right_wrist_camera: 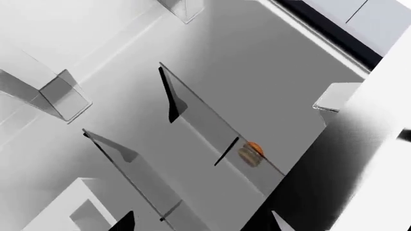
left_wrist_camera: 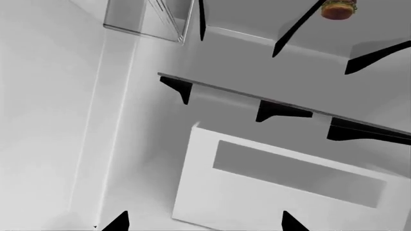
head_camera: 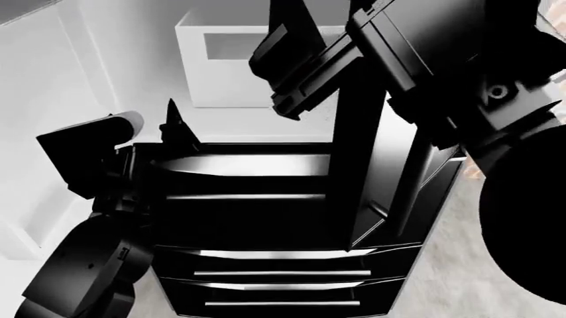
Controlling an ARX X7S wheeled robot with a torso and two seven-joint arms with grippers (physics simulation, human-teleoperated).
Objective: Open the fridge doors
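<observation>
1. Closest to the head camera, two black arms fill the view: the left arm (head_camera: 84,265) climbs from the lower corner, the right arm (head_camera: 521,165) bulks up on the other side.
2. Left gripper (head_camera: 177,129) sits just above the fridge's black top edge. One pointed fingertip (head_camera: 171,112) stands up against the white interior. In its wrist view two black tips sit well apart with nothing between them, so the jaws are spread and empty.
3. Right gripper (head_camera: 296,79) hangs higher, over the opening. Its wrist view also shows two dark tips set wide at the frame edge, gripping nothing.
4. Fridge doors: the right door (head_camera: 376,165) is swung out, a glossy black panel seen edge-on, running down from the right gripper toward the drawers. The left door (head_camera: 40,119) shows as a white inner face along the left side. I cannot tell how far it has swung.
5. Below, wide black drawers (head_camera: 283,271) with horizontal silver handles stay shut.
6. Deeper in, a white crisper box (left_wrist_camera: 282,187) with a grey window sits under a glass shelf (left_wrist_camera: 282,103) on black brackets.
7. Farthest back, a burger (right_wrist_camera: 250,154) rests on an upper shelf, and clear door bins (right_wrist_camera: 61,96) line the white side wall.
</observation>
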